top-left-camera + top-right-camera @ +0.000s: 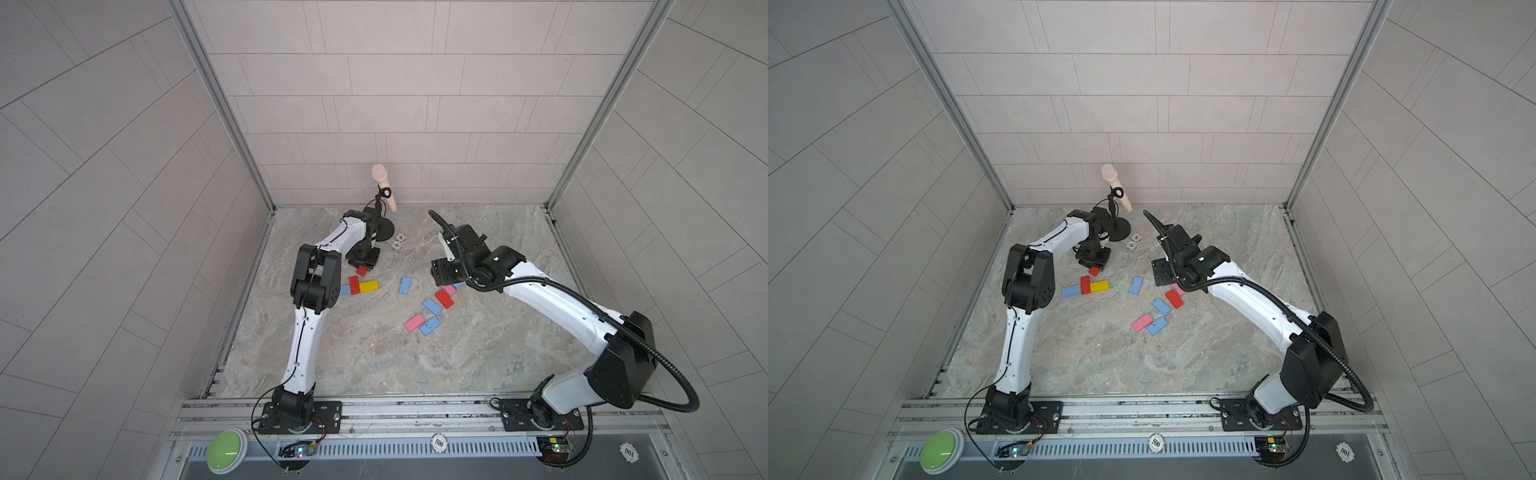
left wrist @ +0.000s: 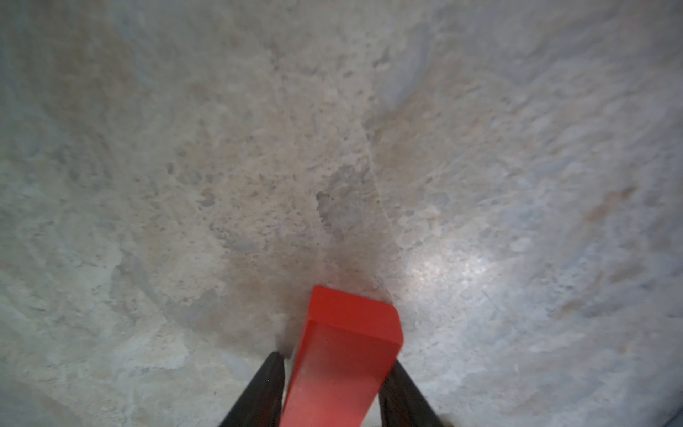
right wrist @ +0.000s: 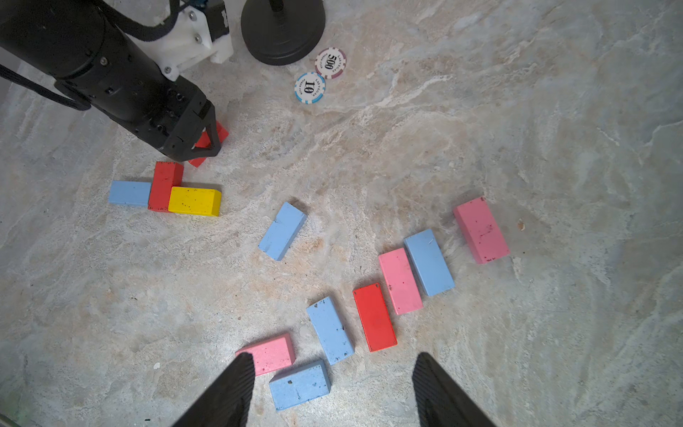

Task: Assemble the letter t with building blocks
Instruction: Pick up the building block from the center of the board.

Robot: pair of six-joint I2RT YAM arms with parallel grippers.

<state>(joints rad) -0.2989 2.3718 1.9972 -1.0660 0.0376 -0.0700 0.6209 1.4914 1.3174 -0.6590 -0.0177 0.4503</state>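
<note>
Left wrist view: the left gripper (image 2: pixel 334 360) brackets a tilted red block (image 2: pixel 354 318) above the marbled table (image 2: pixel 184 148). One finger (image 2: pixel 399 392) lies against the block, while a thin gap shows beside the other, so a firm grip cannot be confirmed.

Right wrist view: the same block sits between the left gripper's tips, just beside one end of the crosswise red block (image 3: pixel 164 185). That piece touches a light blue block (image 3: pixel 129 193) on one side and a yellow block (image 3: pixel 194 201) on the other, the three forming a short row. A lone blue block (image 3: pixel 282 231) lies between this row and a loose scatter, where a flat red block (image 3: pixel 374 317) rests among pink blocks (image 3: pixel 400 281) and further blue blocks (image 3: pixel 428 262). The right gripper (image 3: pixel 332 356) hovers over the scatter with its fingers spread well apart, clear of the pieces.

Two poker chips (image 3: pixel 310 87) lie near the round base of a microphone stand (image 3: pixel 283 31). In both top views the left gripper (image 1: pixel 363 259) points down between that stand (image 1: pixel 1115 195) and the row.
</note>
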